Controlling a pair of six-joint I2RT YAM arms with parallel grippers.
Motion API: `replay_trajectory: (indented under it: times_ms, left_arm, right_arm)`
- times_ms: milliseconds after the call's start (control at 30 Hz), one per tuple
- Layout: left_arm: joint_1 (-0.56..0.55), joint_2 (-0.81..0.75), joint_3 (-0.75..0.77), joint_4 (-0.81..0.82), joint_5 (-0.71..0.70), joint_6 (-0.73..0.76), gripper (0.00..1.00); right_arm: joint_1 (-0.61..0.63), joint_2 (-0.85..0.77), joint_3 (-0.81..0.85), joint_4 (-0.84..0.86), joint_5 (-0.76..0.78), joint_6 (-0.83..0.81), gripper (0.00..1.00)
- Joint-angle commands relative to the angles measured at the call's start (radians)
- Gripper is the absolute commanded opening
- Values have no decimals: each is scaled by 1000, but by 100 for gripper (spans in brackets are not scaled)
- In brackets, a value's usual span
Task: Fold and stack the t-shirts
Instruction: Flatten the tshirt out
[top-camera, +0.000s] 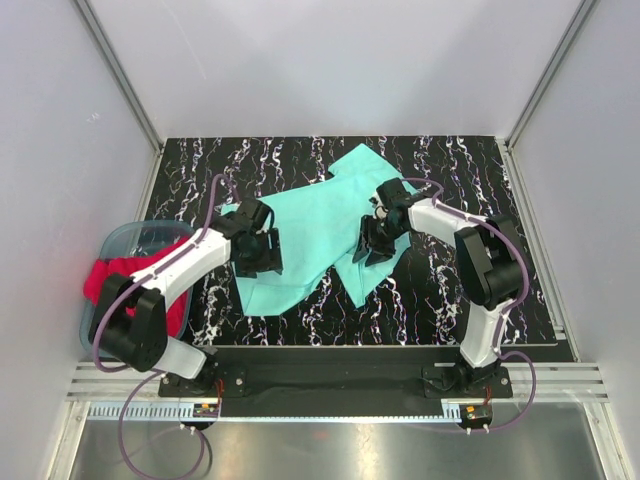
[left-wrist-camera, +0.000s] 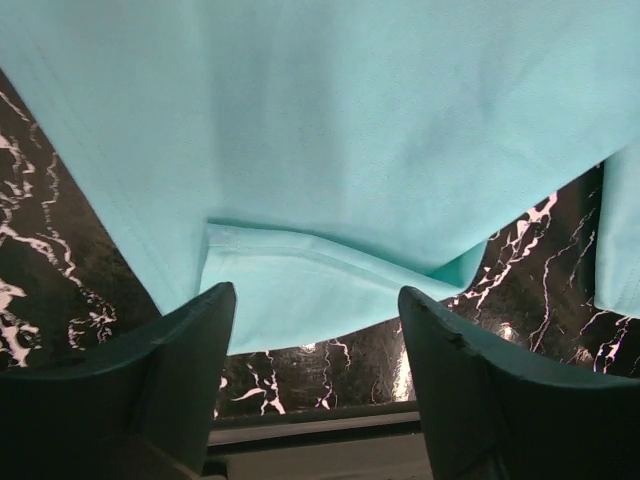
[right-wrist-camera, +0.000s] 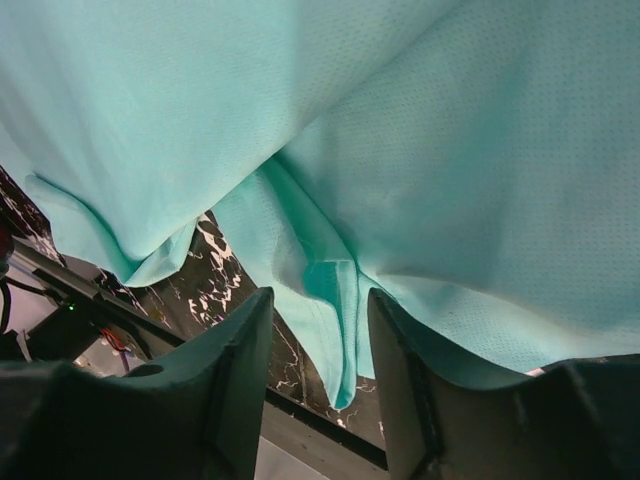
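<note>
A mint-teal t-shirt (top-camera: 315, 225) lies crumpled and partly spread on the black marbled table (top-camera: 440, 300). My left gripper (top-camera: 258, 255) hovers at its left lower edge. In the left wrist view this gripper (left-wrist-camera: 316, 295) is open, and the shirt's folded hem (left-wrist-camera: 300, 290) lies just past its fingertips. My right gripper (top-camera: 375, 243) is over the shirt's right side. In the right wrist view this gripper (right-wrist-camera: 320, 300) is open, and a hanging fold of teal cloth (right-wrist-camera: 335, 320) sits between its fingers without being pinched. A red t-shirt (top-camera: 112, 275) is bunched in the tub at the left.
A translucent blue-grey tub (top-camera: 135, 236) stands off the table's left edge, beside the left arm. White walls with metal posts enclose the table on three sides. The table's front edge and mounting rail (top-camera: 340, 355) run just below the shirt.
</note>
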Motion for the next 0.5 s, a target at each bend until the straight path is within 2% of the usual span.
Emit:
replay_trajectory:
  times_ms: [0,67,200,300,333,467]
  left_arm:
    - [53,-32,-27,52,74,5,68]
    - [87,-48,-42,63,83,-1,65]
    - [117,-71,-45,48,48,5,65]
    - [143,-75,-51,38,45,11,67]
    - [150,-77,-51,35,47,10,67]
    - [151,-109,-65,40,43,-9,66]
  right_arm:
    - [2,10,47,31,-16,-29,47]
    - [4,30,65,33,-28,-26,45]
    - [14,65,88,31,-48,-20,38]
    - [13,80,106,5,-45,-33,15]
    - [14,68,110,-10,-27,-41,1]
    - [13,-30,128,-194,142,-134,0]
